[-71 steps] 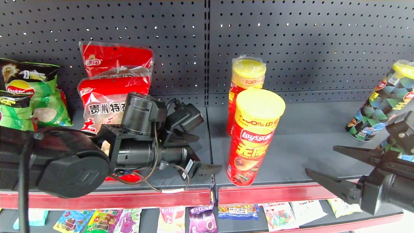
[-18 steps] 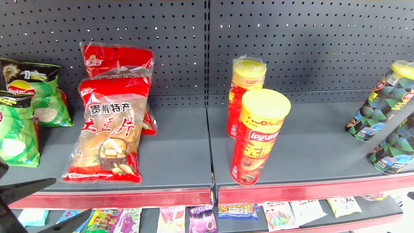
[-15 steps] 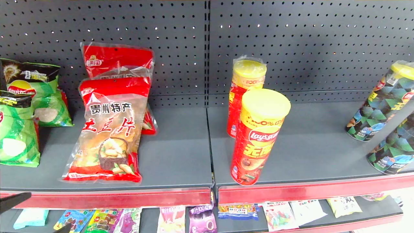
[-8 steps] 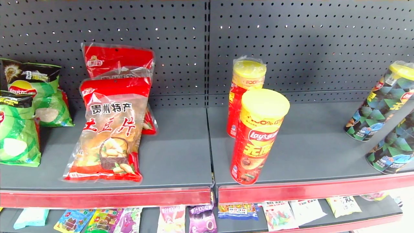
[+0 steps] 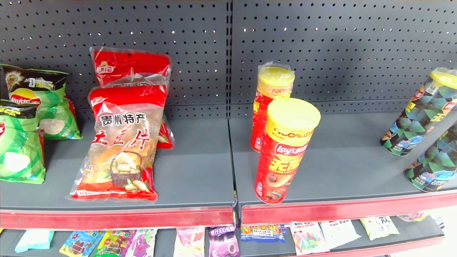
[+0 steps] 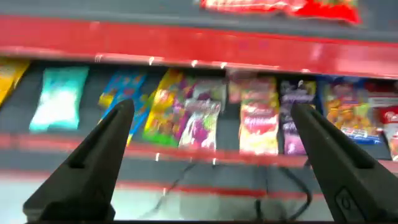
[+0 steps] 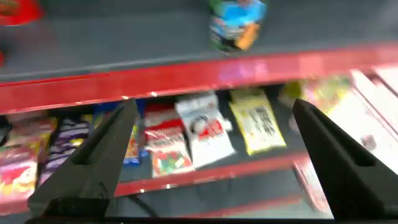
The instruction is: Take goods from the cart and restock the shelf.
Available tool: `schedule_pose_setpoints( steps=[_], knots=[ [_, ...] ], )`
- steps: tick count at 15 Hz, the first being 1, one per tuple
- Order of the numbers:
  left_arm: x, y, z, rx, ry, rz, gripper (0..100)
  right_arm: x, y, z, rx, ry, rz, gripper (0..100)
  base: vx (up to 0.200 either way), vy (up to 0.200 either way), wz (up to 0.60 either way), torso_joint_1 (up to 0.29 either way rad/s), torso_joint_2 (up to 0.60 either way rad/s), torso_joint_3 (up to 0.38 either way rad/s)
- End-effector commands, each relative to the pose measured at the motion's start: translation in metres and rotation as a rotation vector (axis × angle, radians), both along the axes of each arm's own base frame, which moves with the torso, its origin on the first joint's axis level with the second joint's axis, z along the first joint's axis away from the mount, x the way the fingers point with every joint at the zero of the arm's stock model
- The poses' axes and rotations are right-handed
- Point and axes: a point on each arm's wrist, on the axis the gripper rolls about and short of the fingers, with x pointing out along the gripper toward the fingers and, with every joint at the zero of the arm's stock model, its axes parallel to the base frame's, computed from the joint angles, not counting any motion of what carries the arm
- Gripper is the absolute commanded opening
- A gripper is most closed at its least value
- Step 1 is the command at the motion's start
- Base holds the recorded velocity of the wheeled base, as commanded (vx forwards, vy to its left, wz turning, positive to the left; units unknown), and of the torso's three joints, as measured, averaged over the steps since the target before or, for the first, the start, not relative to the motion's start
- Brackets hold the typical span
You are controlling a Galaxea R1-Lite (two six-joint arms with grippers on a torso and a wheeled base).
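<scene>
Far left on the shelf [image 5: 200, 167], green chip bags [image 5: 21, 142] sit stacked up. Next, red potato-chip bags [image 5: 119, 150] lean back towards the pegboard [image 5: 321, 53]. Centre, two red canisters [image 5: 285, 150] stand one behind the other, with patterned canisters [image 5: 417, 114] at the right edge. Down facing the lower shelf's candy packets [image 6: 199, 118], the left end effector [image 6: 209, 109] is spread wide and empty, and so is the right end effector [image 7: 212, 104].

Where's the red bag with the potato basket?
In the head view, the red bag sits on the shelf, left of centre, in front of a second red bag, between the green bags and the red can.
</scene>
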Motion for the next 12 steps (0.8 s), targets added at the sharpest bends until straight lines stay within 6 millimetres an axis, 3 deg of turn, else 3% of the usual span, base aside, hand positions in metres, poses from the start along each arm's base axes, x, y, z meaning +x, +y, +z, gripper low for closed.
schedule_pose_setpoints(
  steps=[1, 4, 7, 12],
  knots=[
    [0.006, 0.002, -0.020, 0.037, -0.089, 0.031, 100, 0.001, 0.000, -0.029, 0.006, -0.030, 0.000, 100, 0.000, 0.000, 0.00, 0.000, 0.00, 0.000],
    [0.005, 0.004, -0.026, 0.034, -0.025, 0.096, 100, 0.006, 0.001, -0.031, 0.016, -0.100, 0.025, 100, 0.000, 0.000, 0.00, 0.000, 0.00, 0.000],
    [0.004, 0.006, -0.026, 0.029, -0.042, -0.143, 100, 0.008, 0.003, -0.031, 0.014, -0.131, 0.109, 100, 0.000, 0.000, 0.00, 0.000, 0.00, 0.000],
    [0.000, 0.005, -0.027, 0.035, -0.097, -0.084, 100, 0.017, 0.003, -0.026, 0.018, -0.038, 0.129, 100, 0.000, 0.000, 0.00, 0.000, 0.00, 0.000]
  ],
)
